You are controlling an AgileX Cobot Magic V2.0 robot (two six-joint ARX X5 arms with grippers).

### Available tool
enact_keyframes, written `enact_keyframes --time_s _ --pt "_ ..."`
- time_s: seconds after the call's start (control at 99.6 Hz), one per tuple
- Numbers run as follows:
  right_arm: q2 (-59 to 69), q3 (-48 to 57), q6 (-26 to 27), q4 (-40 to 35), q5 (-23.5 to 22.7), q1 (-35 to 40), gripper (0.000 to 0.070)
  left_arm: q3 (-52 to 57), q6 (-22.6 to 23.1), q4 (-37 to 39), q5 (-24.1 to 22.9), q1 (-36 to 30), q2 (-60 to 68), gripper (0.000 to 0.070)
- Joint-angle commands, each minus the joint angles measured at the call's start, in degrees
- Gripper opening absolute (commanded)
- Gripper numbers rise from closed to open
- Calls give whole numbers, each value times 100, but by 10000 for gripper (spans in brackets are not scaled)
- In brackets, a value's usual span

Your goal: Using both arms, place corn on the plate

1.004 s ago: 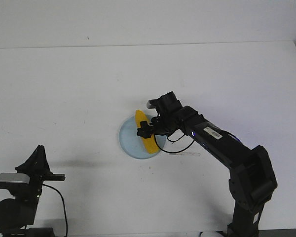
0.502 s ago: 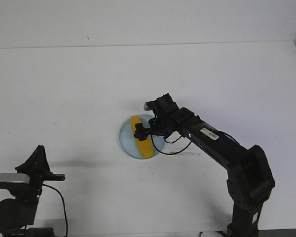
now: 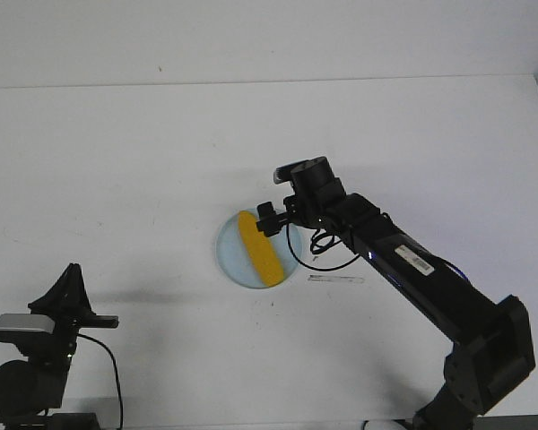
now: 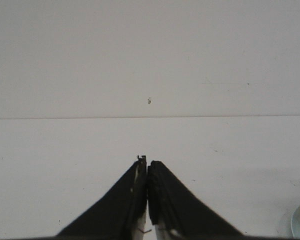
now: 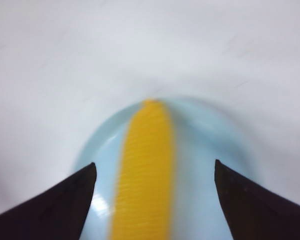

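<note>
Corn (image 3: 259,248) flat on plate (image 3: 229,258), lying diagonally across the pale blue disc, pointed end toward the far rim, near mid-table. Right gripper (image 3: 267,219) poised just above the corn's far end, fingers (image 5: 65,197) spread wide to either side of the cob and holding nothing; in the right wrist view, cob (image 5: 145,175) centred in the gap, plate (image 5: 205,150) showing on both sides. Left gripper (image 4: 148,172) parked well apart at the near left corner, fingers pressed together, empty, aimed across bare white table (image 3: 117,161).

Placement apparently done; main hazard now in the withdrawal. Open fingers hanging close over the cob: any dip or sideways sweep on the way out likely to clip it. Smooth, rounded plastic, so probably quick to roll once nudged, and only a thin raised rim to stop it. Light, shallow plate also liable to skid on the slick tabletop if caught by a fingertip. Loose black cable (image 3: 318,255) looping under the right wrist, close to the plate's edge, another possible snag. Safest exit, by this reading: straight up before any swing back.
</note>
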Motion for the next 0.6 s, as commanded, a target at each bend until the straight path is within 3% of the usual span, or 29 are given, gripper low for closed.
enact_keyframes --time_s 0.0,0.09,0.171,0.412,0.592 --pt "-151 -120 -669 166 599 -15 286 42 50 52 -4 4 -9 2" --pt "-459 -531 -911 514 911 -177 99 42 50 52 -4 4 -9 2" --pt "-798 -1012 -955 957 909 -365 15 42 50 52 -4 4 -7 2" --pt "-2159 -2785 -955 2356 894 -1228 13 42 50 52 -4 4 -9 2" --pt "-3097 -3847 -955 2846 901 -2020 13 42 50 52 -4 4 -9 2"
